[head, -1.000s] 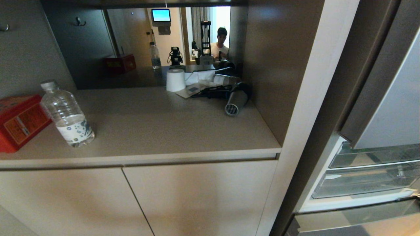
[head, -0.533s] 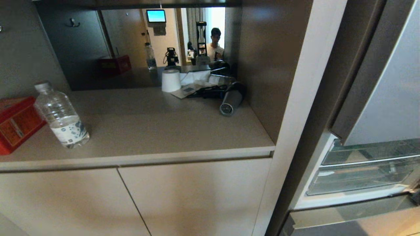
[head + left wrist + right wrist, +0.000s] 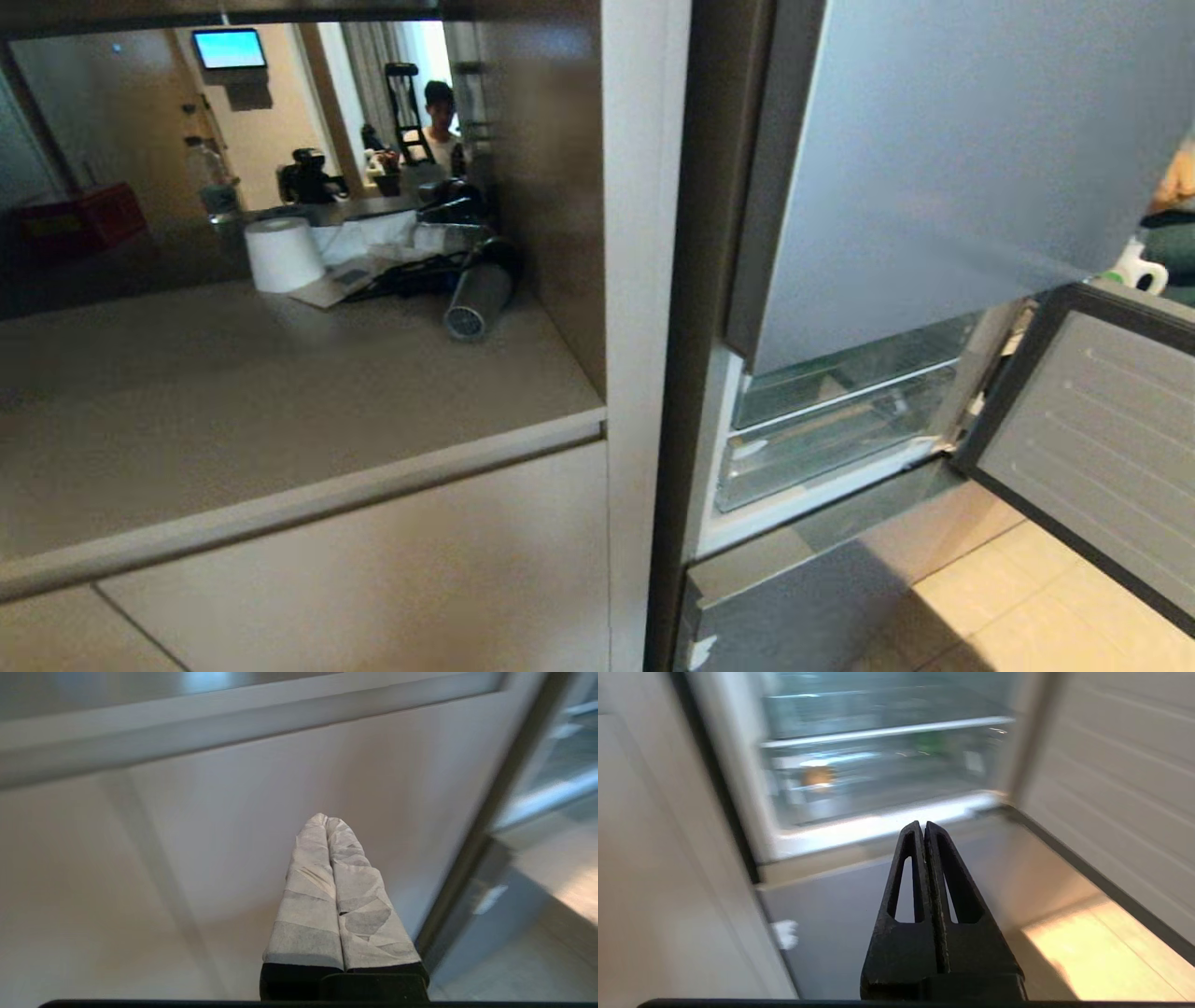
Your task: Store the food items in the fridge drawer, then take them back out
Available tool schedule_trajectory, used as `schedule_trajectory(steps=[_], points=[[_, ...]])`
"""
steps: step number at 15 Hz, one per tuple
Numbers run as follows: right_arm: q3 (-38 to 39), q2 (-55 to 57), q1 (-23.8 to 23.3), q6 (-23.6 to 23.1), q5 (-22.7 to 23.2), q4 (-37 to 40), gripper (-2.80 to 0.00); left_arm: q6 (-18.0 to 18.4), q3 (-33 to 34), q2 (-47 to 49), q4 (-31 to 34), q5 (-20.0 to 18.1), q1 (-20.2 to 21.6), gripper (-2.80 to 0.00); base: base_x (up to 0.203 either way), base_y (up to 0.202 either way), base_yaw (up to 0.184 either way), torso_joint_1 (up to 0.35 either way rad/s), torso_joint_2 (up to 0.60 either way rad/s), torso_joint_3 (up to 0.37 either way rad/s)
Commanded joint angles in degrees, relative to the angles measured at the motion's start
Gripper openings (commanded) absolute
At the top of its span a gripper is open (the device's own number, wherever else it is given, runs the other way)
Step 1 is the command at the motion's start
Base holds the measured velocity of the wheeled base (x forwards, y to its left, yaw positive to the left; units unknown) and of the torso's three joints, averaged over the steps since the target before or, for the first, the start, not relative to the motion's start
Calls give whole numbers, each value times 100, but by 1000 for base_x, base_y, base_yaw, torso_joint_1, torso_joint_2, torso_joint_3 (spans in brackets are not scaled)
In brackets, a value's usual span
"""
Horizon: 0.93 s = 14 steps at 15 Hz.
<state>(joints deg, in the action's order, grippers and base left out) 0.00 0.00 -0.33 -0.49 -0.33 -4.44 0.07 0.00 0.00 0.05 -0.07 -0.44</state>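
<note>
One paper roll point(image 3: 282, 253), one hair dryer point(image 3: 478, 297), two clear fridge drawers point(image 3: 845, 425).

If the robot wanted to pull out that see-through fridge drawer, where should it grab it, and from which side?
Probably the top edge of the fridge drawer front wall, reached straight on from the open front of the fridge. The drawer sits pushed in, so only that clear front face shows, and the swung-open door stands on the right. Both the left gripper and right gripper are shut, so one must open first.

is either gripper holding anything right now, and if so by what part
Nothing is held. The left gripper, its fingers wrapped in white tape, is shut on nothing in front of the beige cabinet door. The black right gripper is shut and empty, pointing toward the see-through plastic fridge drawer.
</note>
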Motion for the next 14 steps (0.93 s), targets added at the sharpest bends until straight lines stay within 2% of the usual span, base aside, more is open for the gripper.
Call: schedule_trajectory(steps=[1, 6, 14], points=[[176, -9, -2, -20, 6, -5, -280, -7, 0, 9, -5, -1, 0, -280, 1, 10, -177, 2, 4, 0], [176, -9, -2, 49, -21, -5, -280, -12, 0, 9, 4, 7, 0, -280, -1, 5, -140, 4, 3, 4], [176, -9, -2, 110, -28, -13, -280, -16, 0, 9, 13, -1, 0, -280, 0, -7, 1, 0, 0, 0]])
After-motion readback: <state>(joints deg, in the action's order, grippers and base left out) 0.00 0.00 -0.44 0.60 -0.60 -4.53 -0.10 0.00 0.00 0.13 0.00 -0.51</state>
